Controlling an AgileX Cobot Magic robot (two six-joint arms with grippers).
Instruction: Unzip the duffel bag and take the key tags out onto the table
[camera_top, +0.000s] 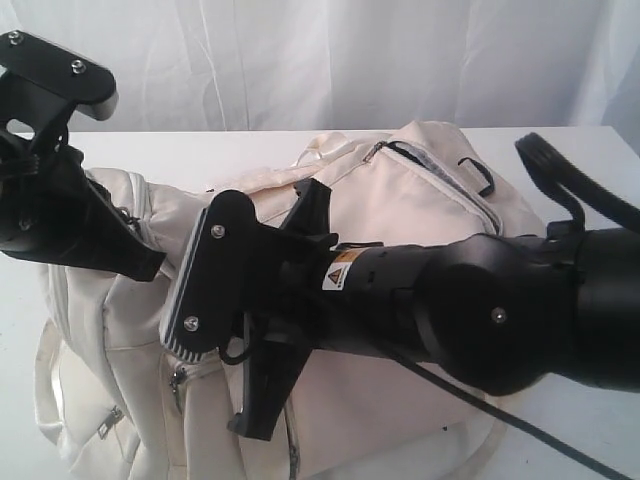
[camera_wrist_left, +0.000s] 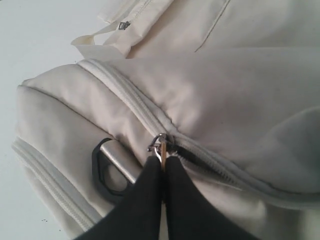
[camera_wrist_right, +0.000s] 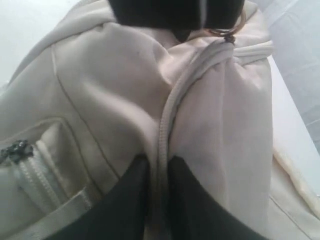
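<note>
Worktop: white, carrying the duffel bag mid-frame.
Left gripper: pinched tight on the metal zipper pull, lower centre.
Right gripper: clenched on the bag's raised zipper seam, lower centre.

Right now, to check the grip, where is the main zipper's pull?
In the left wrist view, the zipper pull sits pinched in the left end effector, on the duffel bag's top seam, just beside a black D-ring.

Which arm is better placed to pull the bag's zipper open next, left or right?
Left. The left gripper is closed on the zipper pull of the duffel bag, ready to drag it. The right gripper only pinches the bag farther along, likely bracing it.
</note>
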